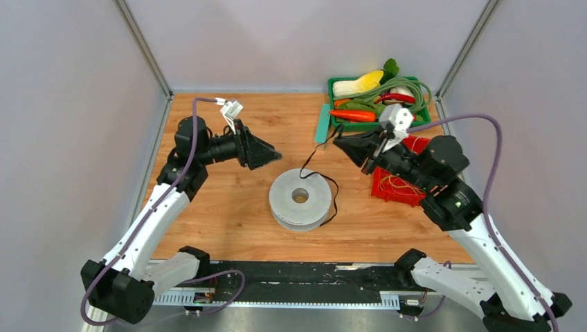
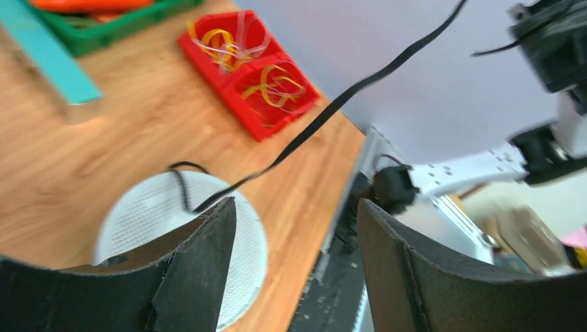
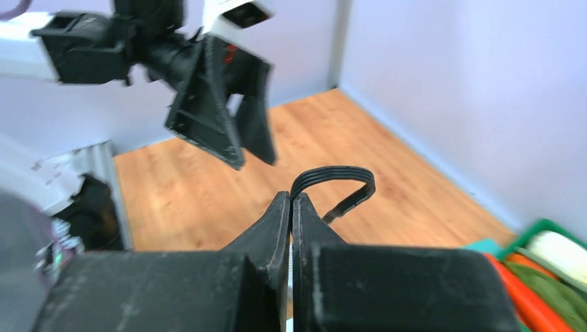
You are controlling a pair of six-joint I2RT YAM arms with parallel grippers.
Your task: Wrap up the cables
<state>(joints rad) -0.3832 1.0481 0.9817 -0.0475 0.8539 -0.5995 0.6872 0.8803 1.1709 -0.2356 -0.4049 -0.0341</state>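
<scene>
The thin black cable (image 1: 336,197) lies over a round grey-white spool (image 1: 300,199) in the middle of the table, and one strand rises up and right to my right gripper (image 1: 340,142). The right gripper (image 3: 291,197) is shut on the cable, and a flat ribbed loop of cable (image 3: 339,176) sticks out past its tips. My left gripper (image 1: 273,153) is open and empty, held above the table left of the spool. In the left wrist view the cable (image 2: 332,107) runs taut from the spool (image 2: 138,221) toward the upper right, beyond the open left gripper (image 2: 296,207).
A green basket (image 1: 415,122) with toy vegetables and a green coiled hose stands at the back right. A red bin (image 1: 398,187) with rubber bands sits under the right arm. A teal block (image 1: 322,123) lies left of the basket. A black rail (image 1: 291,277) runs along the near edge.
</scene>
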